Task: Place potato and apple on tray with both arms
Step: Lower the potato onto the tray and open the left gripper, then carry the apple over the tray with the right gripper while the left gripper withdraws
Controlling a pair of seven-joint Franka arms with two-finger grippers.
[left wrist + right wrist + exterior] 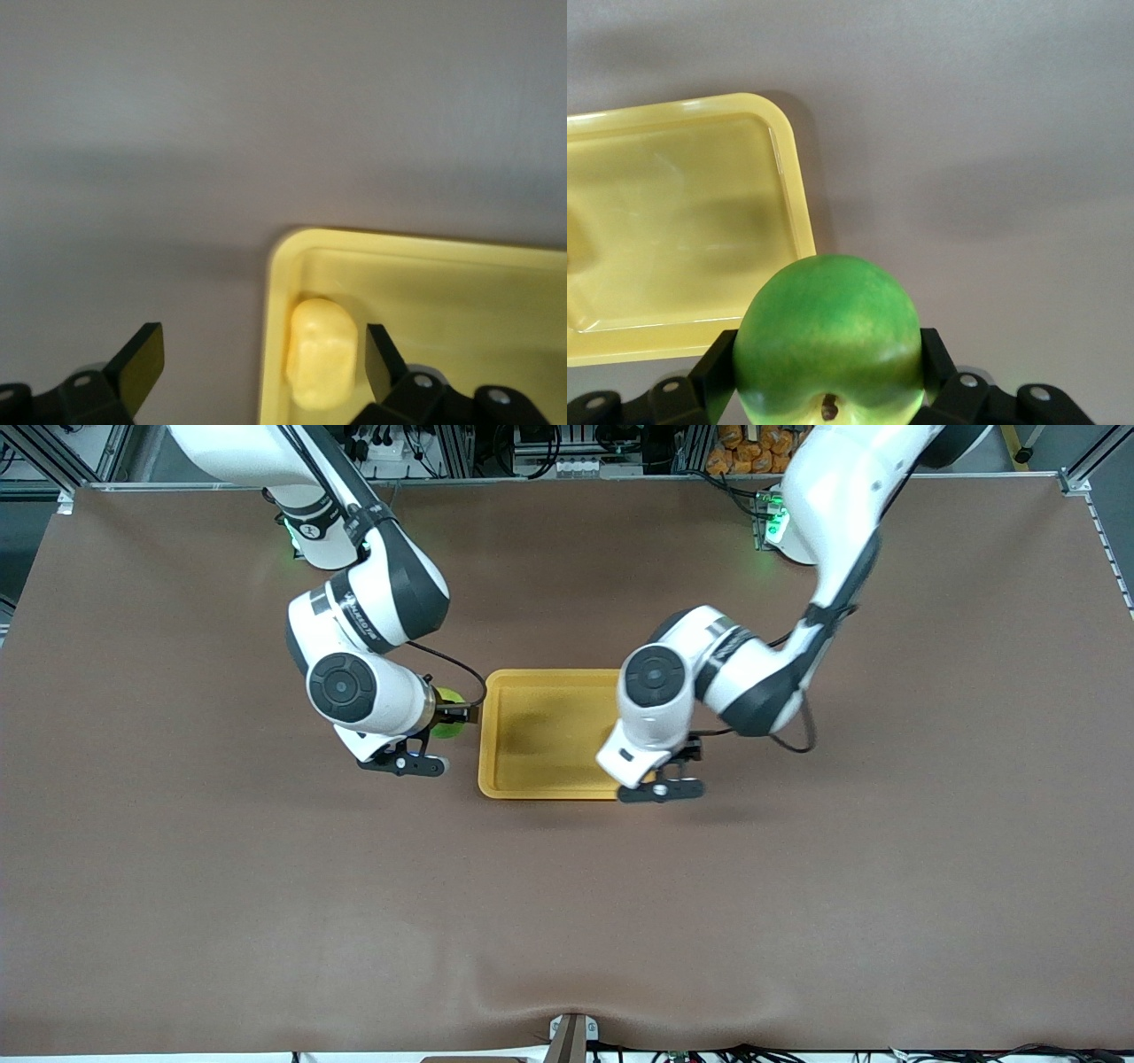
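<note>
Inside the tray (425,252) lay the potato (321,363), the left gripper (257,367) wide open over it; beside the tray, the right gripper (828,372) squeezed the apple (828,336).

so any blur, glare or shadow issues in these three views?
Front view: sharp, even light; soft shadow patch on the tray floor, the apple mostly hidden by the right gripper. Left wrist view: soft focus, the potato slightly blurred, the open left gripper clear, broad arm shadow on the table. Right wrist view: apple crisp, mild sheen on the tray rim.
</note>
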